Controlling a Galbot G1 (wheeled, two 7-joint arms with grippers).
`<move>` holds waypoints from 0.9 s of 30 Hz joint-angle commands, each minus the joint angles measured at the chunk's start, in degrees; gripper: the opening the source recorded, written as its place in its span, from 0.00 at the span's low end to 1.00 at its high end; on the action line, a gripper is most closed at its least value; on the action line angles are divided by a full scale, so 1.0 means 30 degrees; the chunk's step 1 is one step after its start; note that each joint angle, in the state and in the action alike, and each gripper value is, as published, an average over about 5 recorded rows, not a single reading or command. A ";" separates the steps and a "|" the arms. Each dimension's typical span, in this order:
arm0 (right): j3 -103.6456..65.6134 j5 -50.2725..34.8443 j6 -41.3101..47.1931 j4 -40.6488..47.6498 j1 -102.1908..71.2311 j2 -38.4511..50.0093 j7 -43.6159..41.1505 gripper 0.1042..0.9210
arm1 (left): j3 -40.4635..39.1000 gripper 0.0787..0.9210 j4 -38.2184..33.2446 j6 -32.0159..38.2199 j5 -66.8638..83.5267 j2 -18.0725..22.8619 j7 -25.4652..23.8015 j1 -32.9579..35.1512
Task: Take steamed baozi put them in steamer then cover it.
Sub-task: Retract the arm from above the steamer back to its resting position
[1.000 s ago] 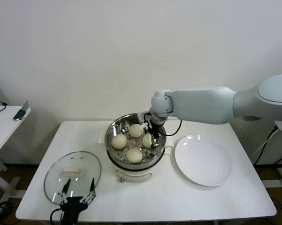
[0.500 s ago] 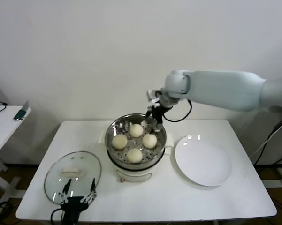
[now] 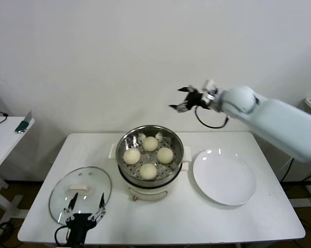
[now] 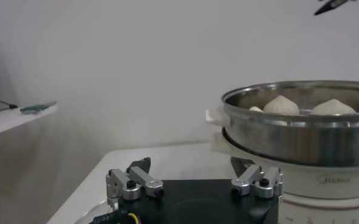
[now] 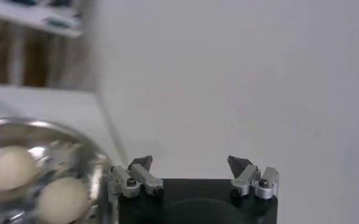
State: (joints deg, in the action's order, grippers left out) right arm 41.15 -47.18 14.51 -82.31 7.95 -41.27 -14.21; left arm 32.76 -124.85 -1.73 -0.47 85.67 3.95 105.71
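The steel steamer (image 3: 150, 135) stands mid-table on its white base. Several cream baozi lie on its tray, among them one at the back (image 3: 150, 143), one at the left (image 3: 131, 155) and one at the front (image 3: 148, 170). My right gripper (image 3: 182, 98) is open and empty, raised high above and behind the steamer. Its wrist view shows the steamer's rim (image 5: 94, 152) with two baozi (image 5: 8, 167). The glass cover (image 3: 80, 192) with its cream handle lies flat at the front left. My left gripper (image 3: 85, 208) is open and empty just in front of the cover. The left wrist view shows the steamer (image 4: 301, 131).
An empty white plate (image 3: 224, 176) lies right of the steamer. A side table (image 3: 2, 135) with small objects stands at far left. The wall is close behind the table.
My right gripper has let go of the fourth baozi in the steamer, risen out of the pot and swung up and right. The left arm has barely moved.
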 commanded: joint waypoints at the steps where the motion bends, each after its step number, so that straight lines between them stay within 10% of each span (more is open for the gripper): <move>1: -1.9157 0.3430 -0.4534 -0.2578 -1.9936 0.3083 0.3843 0.88 | 0.0112 0.88 0.0865 0.0959 -0.0430 -0.0508 -0.0112 -0.0736; 21: -2.5911 0.8167 -1.3476 -0.3758 -3.2829 -0.7750 0.2626 0.88 | 0.1032 0.88 0.2981 0.4784 -0.5402 -0.1006 0.1292 -0.1194; 27: -2.5169 0.8318 -1.4691 -0.3763 -3.3220 -0.9259 0.2943 0.88 | 0.1883 0.88 0.3341 0.5745 -1.1475 -0.1783 0.4857 -0.1418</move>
State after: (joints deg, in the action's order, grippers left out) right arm -29.64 -26.84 -18.87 -92.36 -79.74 -57.56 -6.39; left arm 35.90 -117.16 10.02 -12.41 82.57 7.77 102.26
